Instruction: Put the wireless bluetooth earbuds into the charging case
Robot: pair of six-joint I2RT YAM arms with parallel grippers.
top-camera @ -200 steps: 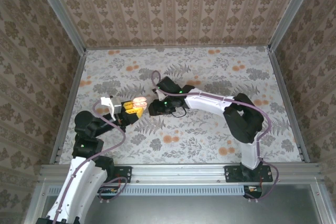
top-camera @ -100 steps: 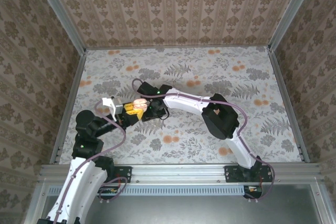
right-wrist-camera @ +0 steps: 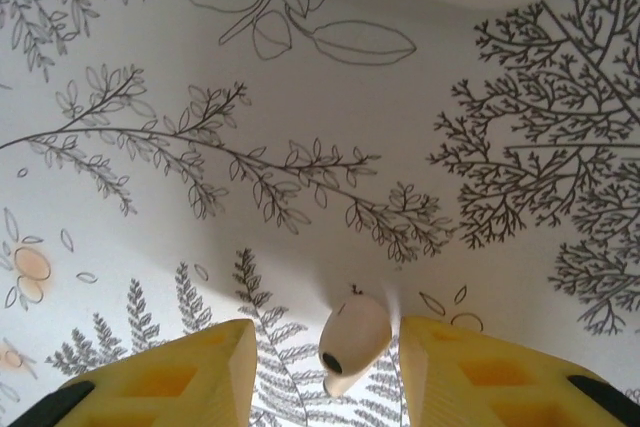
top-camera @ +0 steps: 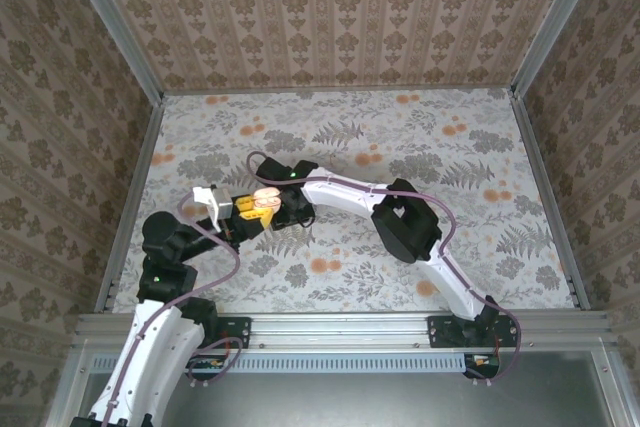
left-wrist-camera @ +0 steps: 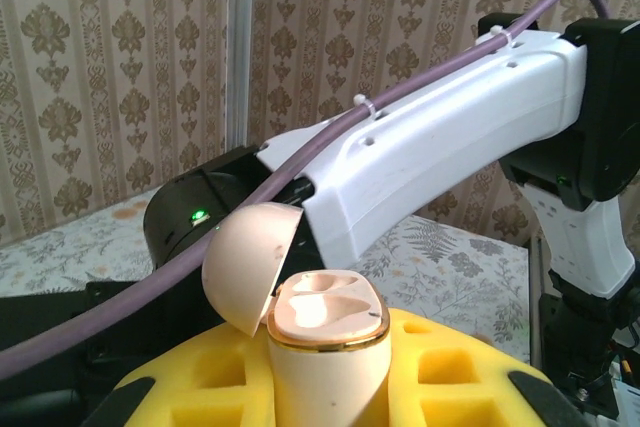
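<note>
My left gripper (top-camera: 258, 210) is shut on the charging case (left-wrist-camera: 330, 347), a pale cream box with a gold rim, held upright between its yellow pads (left-wrist-camera: 470, 377). The lid (left-wrist-camera: 245, 267) is swung open to the left, and both moulded wells look empty. The case glows pinkish in the top view (top-camera: 265, 196). My right gripper (top-camera: 291, 209) hangs just to the right of it. One cream earbud (right-wrist-camera: 355, 337) with a dark port sits between the right gripper's (right-wrist-camera: 325, 347) yellow fingers, still resting on the table; its lower end is in view.
The right arm's white link (left-wrist-camera: 450, 137) and purple cable (left-wrist-camera: 150, 307) cross close behind the open case. The floral table (top-camera: 420, 157) is fenced by aluminium rails (top-camera: 130, 197) and patterned walls.
The right arm has lowered its gripper beside the case. The left arm and the case have stayed put.
</note>
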